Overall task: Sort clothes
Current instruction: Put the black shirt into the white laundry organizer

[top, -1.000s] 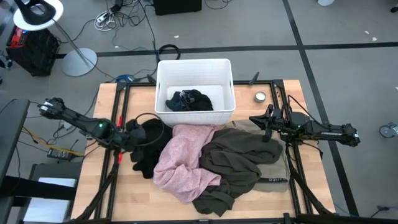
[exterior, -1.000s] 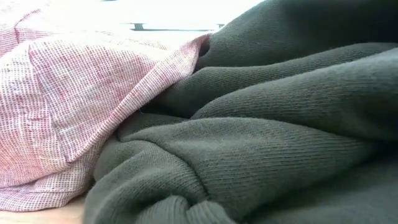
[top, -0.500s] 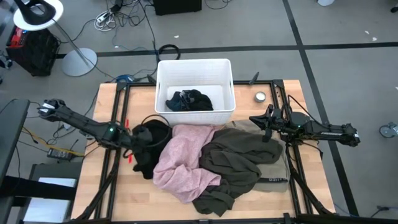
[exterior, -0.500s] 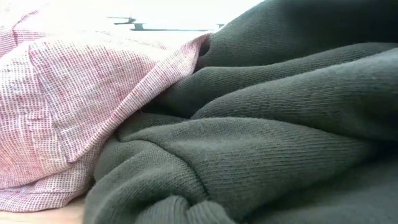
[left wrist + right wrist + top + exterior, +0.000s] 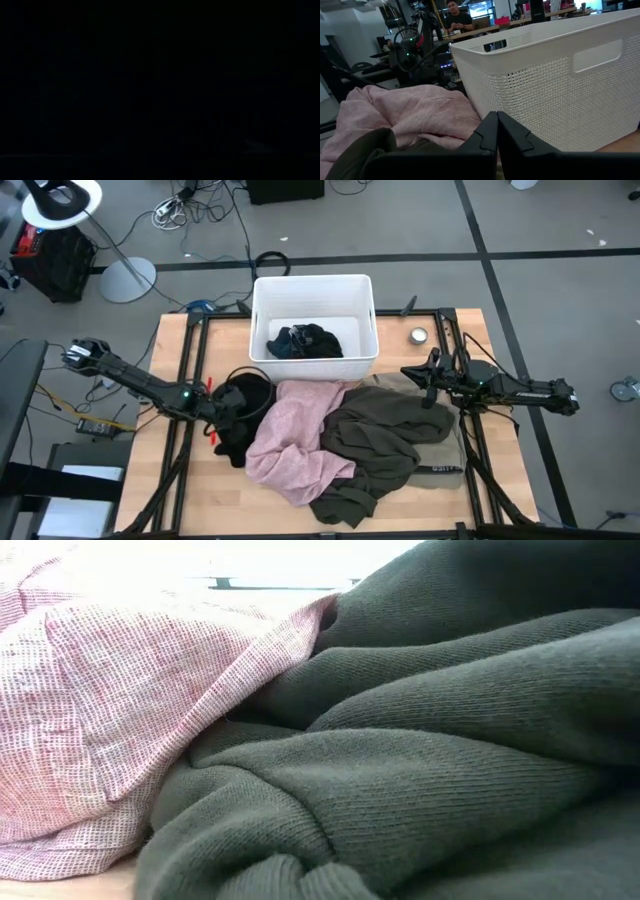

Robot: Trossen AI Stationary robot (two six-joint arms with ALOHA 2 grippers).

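Observation:
On the table lies a heap of clothes: a black garment [image 5: 237, 435] at its left, a pale pink one [image 5: 295, 435] in the middle and an olive-brown one [image 5: 385, 440] on the right, over a grey-beige piece [image 5: 457, 452]. A dark teal-blue garment [image 5: 305, 342] lies inside the white bin [image 5: 262, 295]. My left gripper [image 5: 236, 402] is down at the black garment's far part; its wrist view is wholly dark. My right gripper [image 5: 496, 131] is shut and holds nothing. It hovers level at the right, near the bin's corner. My left gripper comes slanting down from the table's left at the black garment's far part [image 5: 246, 392]. Its dark fingers merge with the dark cloth, so I cannot tell whether they touch it or have any of it between them.
A small round tin [image 5: 418, 335] sits at the far right of the table. The bin's perforated wall [image 5: 545, 85] stands close before my right gripper. Bare wood [image 5: 215, 500] shows at the near left. A person sits in the room beyond.
My left gripper has sunk and gone a little toward the table's right, onto the black garment, rolling about its own line as it went. The right arm has kept still.

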